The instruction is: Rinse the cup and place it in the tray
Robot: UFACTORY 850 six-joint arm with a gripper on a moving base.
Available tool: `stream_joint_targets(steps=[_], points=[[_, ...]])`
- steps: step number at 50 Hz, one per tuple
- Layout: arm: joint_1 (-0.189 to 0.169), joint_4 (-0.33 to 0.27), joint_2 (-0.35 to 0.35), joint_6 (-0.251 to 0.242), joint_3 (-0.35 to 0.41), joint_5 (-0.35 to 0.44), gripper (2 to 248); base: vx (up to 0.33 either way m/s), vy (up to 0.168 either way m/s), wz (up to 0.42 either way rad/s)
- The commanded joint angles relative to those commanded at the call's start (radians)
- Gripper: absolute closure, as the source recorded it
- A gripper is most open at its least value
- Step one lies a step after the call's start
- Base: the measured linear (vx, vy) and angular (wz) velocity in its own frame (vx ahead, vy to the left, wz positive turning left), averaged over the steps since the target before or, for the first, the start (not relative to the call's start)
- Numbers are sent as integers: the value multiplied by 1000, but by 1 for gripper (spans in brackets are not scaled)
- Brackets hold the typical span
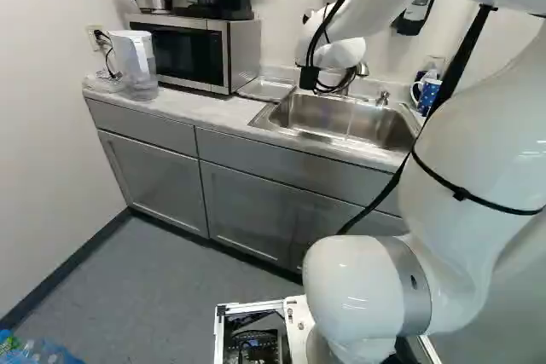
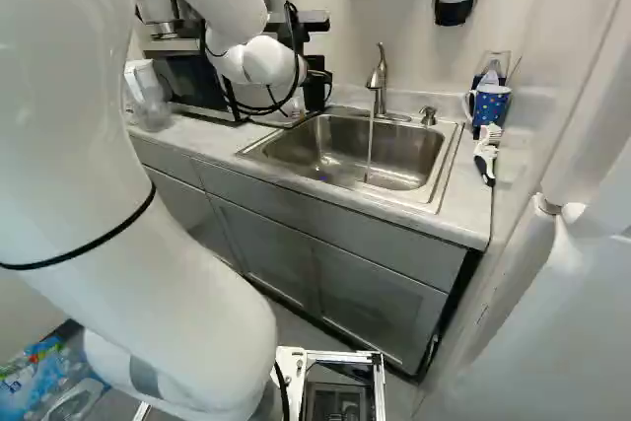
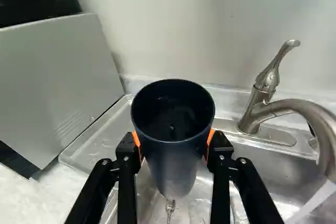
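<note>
Left base view, tray: The tray (image 1: pixel 266 89) sits on the counter (image 1: pixel 200 108), between the microwave (image 1: pixel 242 49) and the sink (image 1: pixel 350 106).
Left base view, arm: Our arm (image 1: pixel 363 14) reaches over to that side.
Right base view, water: Water (image 2: pixel 370 150) runs from the faucet (image 2: pixel 379 86) into the sink.
Right base view, mug: The spotted mug (image 2: pixel 490 105) is past the sink, well apart from our wrist.
Wrist view, hand: Our gripper (image 3: pixel 173 141) holds the dark cup (image 3: pixel 172 124) snug from both sides, top up.
Wrist view, step: The cup is near the tray, away from the water. We think it is rinsed and going to the tray, but can't be sure.
Wrist view, next: We should go over the tray, get low, then let go gently.
Wrist view, edges: The microwave's side could bump us, and the tray's rim could tip the cup. There is more room over the sink.
</note>
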Motion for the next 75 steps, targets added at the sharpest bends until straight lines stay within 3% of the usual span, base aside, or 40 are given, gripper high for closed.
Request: stream_joint_targets(steps=[75], points=[[0,0,0,783,0,0,124,0,0,0]])
